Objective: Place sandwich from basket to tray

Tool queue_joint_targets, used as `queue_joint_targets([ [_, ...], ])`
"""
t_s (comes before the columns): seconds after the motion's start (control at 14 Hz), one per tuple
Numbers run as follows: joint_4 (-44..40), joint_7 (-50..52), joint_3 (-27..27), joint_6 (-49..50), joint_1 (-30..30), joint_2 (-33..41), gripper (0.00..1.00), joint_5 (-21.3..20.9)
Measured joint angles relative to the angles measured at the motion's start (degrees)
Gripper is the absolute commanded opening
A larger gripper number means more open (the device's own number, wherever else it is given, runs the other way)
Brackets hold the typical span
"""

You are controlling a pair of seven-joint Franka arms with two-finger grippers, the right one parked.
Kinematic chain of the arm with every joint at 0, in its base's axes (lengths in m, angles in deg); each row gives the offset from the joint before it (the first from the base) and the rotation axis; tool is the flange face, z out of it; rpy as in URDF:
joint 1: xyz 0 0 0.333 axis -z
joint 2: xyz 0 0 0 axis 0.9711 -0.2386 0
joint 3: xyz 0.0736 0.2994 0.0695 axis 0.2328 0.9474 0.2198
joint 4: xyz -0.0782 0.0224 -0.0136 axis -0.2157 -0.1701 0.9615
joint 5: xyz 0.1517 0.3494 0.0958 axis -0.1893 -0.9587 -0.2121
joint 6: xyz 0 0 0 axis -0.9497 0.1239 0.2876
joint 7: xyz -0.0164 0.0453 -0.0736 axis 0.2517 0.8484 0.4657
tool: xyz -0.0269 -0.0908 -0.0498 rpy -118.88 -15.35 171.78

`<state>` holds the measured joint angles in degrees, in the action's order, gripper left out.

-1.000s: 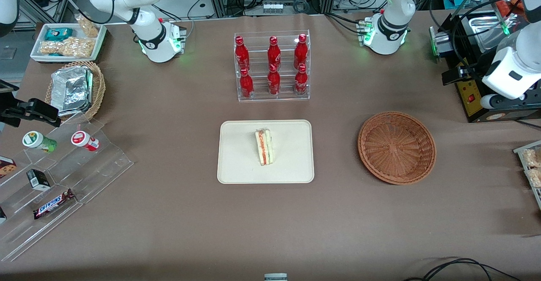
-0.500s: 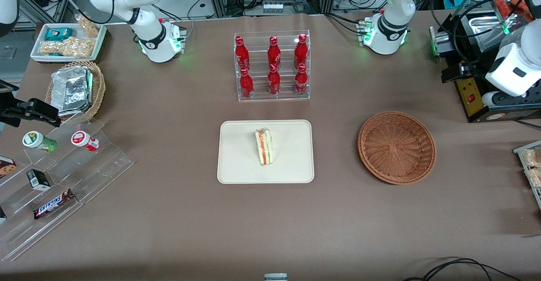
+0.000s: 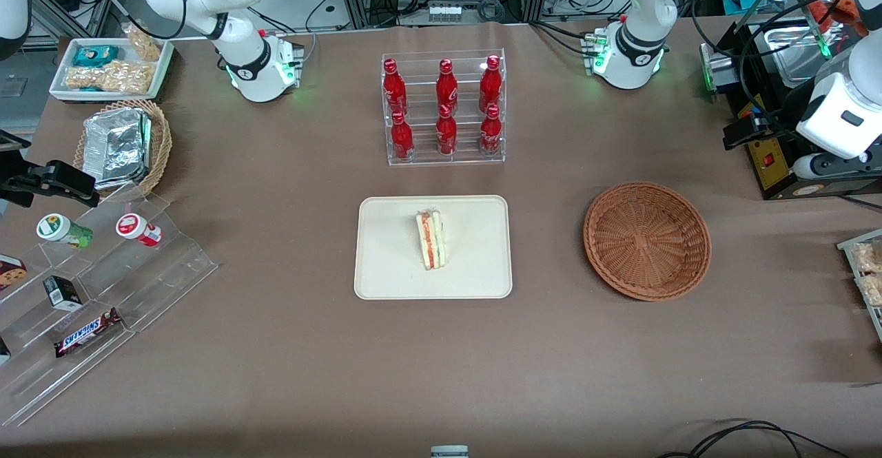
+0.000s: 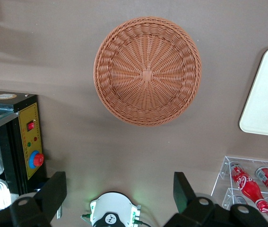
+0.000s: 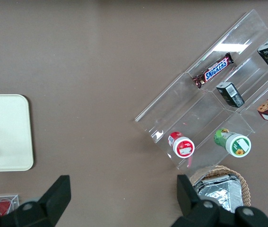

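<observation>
Front view: the sandwich [image 3: 431, 240], a pale wedge with orange-red and green layers, lies at frame centre on the tray [image 3: 386, 279]; the basket [image 3: 647, 240] sits right of centre, holding nothing; the left wrist view shows only a tray corner, no sandwich, and the gripper [image 4: 119, 191] above the table near the basket, fingers [image 4: 53, 193] spread, grasping nothing.

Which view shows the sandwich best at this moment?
The front view: the whole sandwich lies on the tray. The right wrist view catches only a sliver; the left wrist view shows the empty basket, not the sandwich. The open gripper hangs high near the working arm's end of the table.
</observation>
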<state>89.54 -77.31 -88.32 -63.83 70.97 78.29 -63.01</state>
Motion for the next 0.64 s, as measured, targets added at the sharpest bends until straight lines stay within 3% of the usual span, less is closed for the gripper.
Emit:
queue_joint_targets([
  [0.64,0.04,-0.03,0.76,-0.54,-0.13,0.04,1.0,0.0],
])
